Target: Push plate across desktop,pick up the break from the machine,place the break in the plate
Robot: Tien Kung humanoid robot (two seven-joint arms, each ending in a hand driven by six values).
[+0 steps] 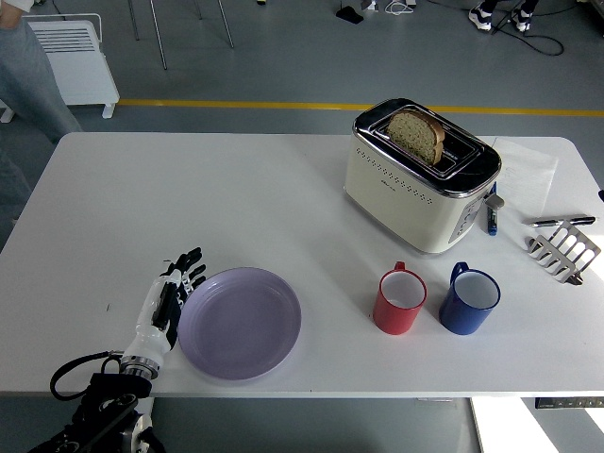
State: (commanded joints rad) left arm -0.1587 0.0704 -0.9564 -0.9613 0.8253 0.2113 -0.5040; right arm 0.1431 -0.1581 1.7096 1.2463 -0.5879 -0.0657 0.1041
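We note the left hand (pixel 173 293) low on the near-left part of the white table (pixel 189 189), its forearm coming up from the near-left corner. Its fingers (pixel 192 269) are extended and slightly spread, holding nothing, with the inner edge of the hand lying against the left rim of the lilac plate (pixel 240 323). The plate sits flat and empty near the table's near edge, left of centre. We see no right hand in the view. The cream and chrome toaster (pixel 420 176) stands at far right of centre, well apart from the plate, set at an angle to the table edges. One slice of brown bread (pixel 416 135) stands upright in its near slot, the upper half clear of the chrome top. Near the toaster's near side, a red mug (pixel 400 301) and a blue mug (pixel 469 300) stand just beside each other, both upright, handles pointing far. A blue pen-like item (pixel 492 215) lies beside the toaster's right end. At the far-right edge we record a metal toast rack (pixel 564 248) with a utensil (pixel 562 222) just beyond it. A person's grey trouser leg (pixel 33 80) shows at the far-left corner, off the table, beside a white radiator-like unit (pixel 74 57) on the floor.
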